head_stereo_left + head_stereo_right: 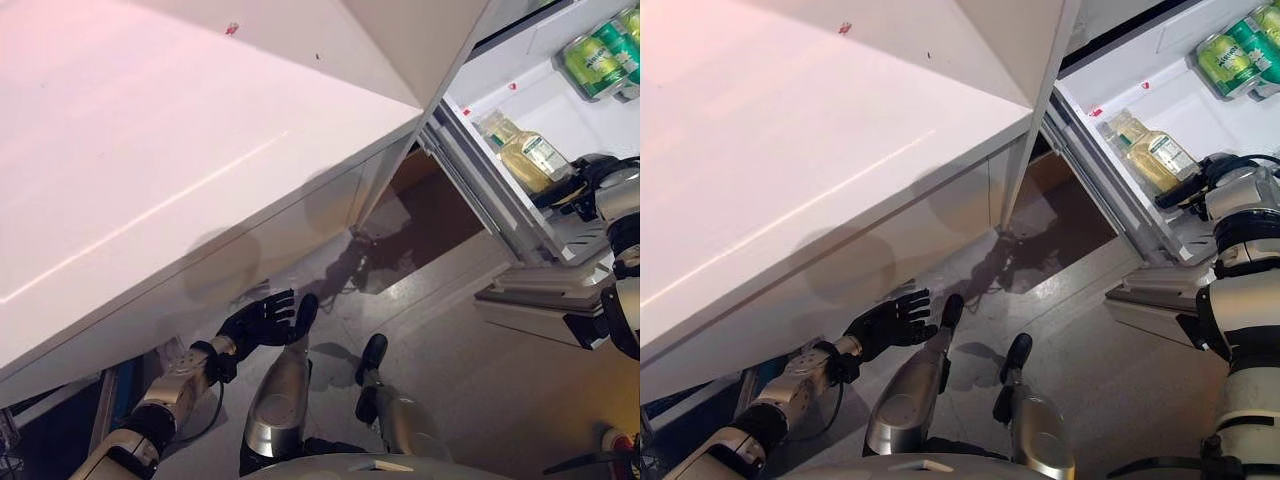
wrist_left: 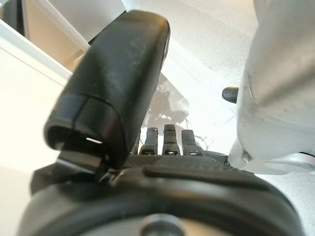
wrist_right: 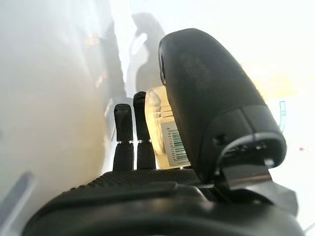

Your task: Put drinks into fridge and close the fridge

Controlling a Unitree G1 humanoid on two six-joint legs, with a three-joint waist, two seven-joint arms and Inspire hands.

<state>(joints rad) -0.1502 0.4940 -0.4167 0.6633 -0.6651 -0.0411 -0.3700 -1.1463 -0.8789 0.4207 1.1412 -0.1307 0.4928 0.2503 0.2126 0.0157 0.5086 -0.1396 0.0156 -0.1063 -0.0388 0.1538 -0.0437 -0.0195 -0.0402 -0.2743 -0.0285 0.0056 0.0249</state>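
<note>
Your right robot hand (image 1: pixel 1212 178) has thumb and fingers closed around the pale yellow bottle (image 1: pixel 1153 156), which lies in the fridge's open drawer (image 1: pixel 1160 225). Green cans (image 1: pixel 1230 55) sit above that bottle. Your left robot hand (image 1: pixel 887 322) hangs open and empty, well apart from the fridge, below the white desk (image 1: pixel 790 180).

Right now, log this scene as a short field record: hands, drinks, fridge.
left hand: open, empty, low beside the white counter
right hand: at the yellow drink bottle, thumb and fingers on either side of it
green cans: in the same fridge drawer as the bottle
fridge drawer: open
task stage: bottle in fridge drawer, fridge not yet closed
</note>
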